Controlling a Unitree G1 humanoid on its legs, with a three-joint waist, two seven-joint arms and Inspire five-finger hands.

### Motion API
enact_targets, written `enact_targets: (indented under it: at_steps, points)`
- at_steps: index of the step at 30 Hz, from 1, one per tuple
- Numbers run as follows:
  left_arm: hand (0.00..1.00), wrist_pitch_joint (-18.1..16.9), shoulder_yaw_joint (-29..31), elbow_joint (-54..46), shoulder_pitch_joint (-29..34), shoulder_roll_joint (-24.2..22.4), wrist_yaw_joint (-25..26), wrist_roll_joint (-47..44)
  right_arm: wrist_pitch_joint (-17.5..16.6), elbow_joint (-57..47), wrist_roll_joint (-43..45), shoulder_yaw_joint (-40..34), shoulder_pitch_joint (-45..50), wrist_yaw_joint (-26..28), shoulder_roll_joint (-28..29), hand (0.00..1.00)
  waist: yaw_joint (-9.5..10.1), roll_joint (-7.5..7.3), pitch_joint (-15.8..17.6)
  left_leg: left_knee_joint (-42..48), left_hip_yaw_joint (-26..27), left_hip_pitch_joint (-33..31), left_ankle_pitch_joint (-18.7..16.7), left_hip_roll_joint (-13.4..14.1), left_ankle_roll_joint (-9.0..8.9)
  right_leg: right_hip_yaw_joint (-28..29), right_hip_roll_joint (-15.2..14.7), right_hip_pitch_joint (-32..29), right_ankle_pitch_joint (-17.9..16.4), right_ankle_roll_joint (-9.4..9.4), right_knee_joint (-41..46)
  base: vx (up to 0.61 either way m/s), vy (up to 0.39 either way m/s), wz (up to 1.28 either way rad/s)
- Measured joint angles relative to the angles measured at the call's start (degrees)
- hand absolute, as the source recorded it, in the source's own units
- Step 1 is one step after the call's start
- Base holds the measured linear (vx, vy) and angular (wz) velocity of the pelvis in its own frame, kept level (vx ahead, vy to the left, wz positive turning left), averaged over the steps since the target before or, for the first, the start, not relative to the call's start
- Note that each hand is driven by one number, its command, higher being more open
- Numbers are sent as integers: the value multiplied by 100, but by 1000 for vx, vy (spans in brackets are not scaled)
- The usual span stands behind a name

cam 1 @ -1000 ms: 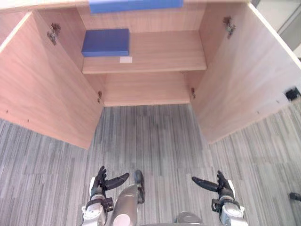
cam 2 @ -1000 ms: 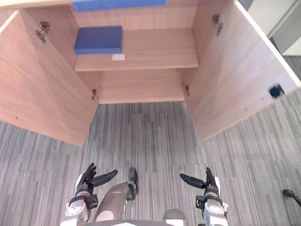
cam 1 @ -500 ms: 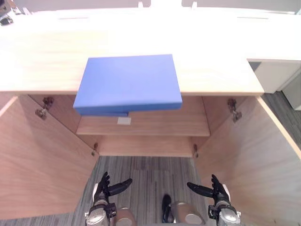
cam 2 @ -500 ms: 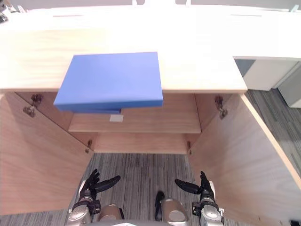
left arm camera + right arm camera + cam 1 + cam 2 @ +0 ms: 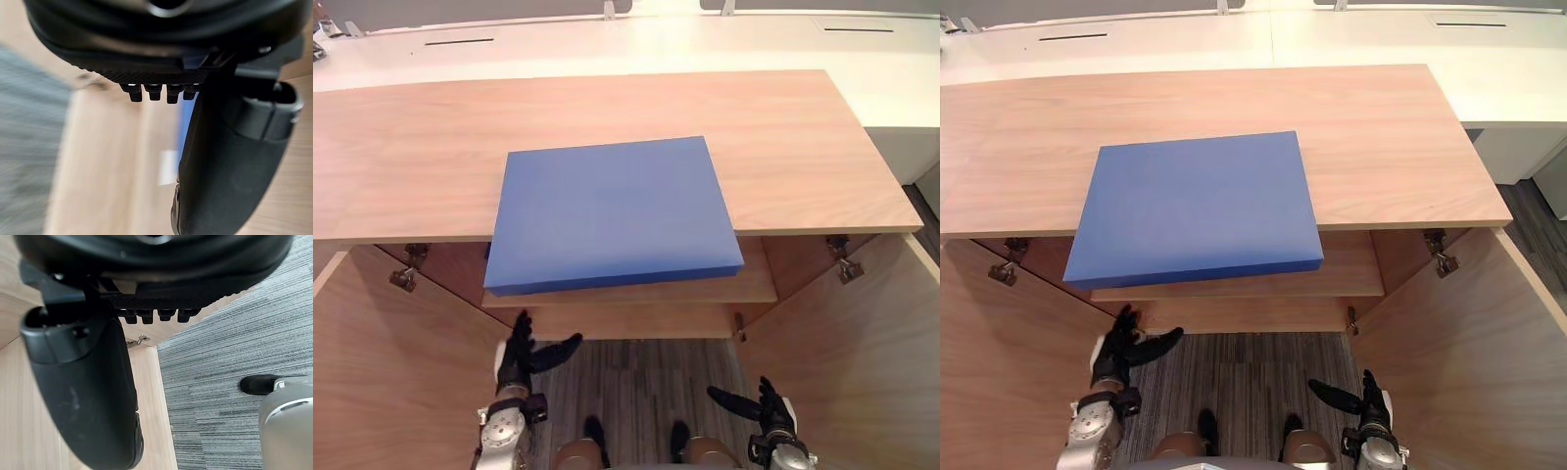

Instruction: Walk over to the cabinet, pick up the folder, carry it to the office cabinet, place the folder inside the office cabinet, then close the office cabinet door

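One wooden cabinet [image 5: 822, 147] stands on the grey carpet [image 5: 646, 382] with two doors swung open, the left door [image 5: 382, 372] and the right door [image 5: 862, 362]. One blue folder [image 5: 612, 211] lies flat on its worktop [image 5: 401, 157], with the near edge reaching past the front, above the inner shelf [image 5: 754, 284]. The left hand [image 5: 521, 354] is raised before the shelf, fingers straight, thumb spread, holding nothing. The right hand [image 5: 766, 406] hangs lower, also spread and empty.
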Motion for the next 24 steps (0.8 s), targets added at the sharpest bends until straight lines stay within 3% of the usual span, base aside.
enact_targets:
  at_steps: [8, 15, 20, 24]
  points:
    - [100, -332, -11, -1943, 544, 101, 372, 884, -122, 32, -167, 25, 49, -16, -114, 100, 62, 86, -242, -244, -86, 172, 144, -38, 19, -52, -12, 102, 8, 12, -12, -28, -5, 4]
    - [100, -300, -4, -2631, 957, 247, 621, 1565, -144, 273, -284, 245, 64, -18, -204, 100, 94, 111, -344, -322, -140, 228, 202, -62, 16, -57, -19, 169, 41, 64, -83, -55, 0, 4]
    - [100, -724, -10, -3578, 972, 493, 740, 1950, -147, 308, -401, 284, 220, -35, -216, 100, 83, 121, -511, -319, -138, 236, 197, -52, 10, -40, 6, 201, 50, 71, -123, 0, 0, 0]
    - [100, -834, -64, -3631, 958, 526, 738, 2000, -148, 312, -402, 284, 211, -87, -251, 100, 78, 117, -520, -319, -134, 240, 194, -40, 4, -28, 21, 202, 51, 71, -123, 0, 0, 0]
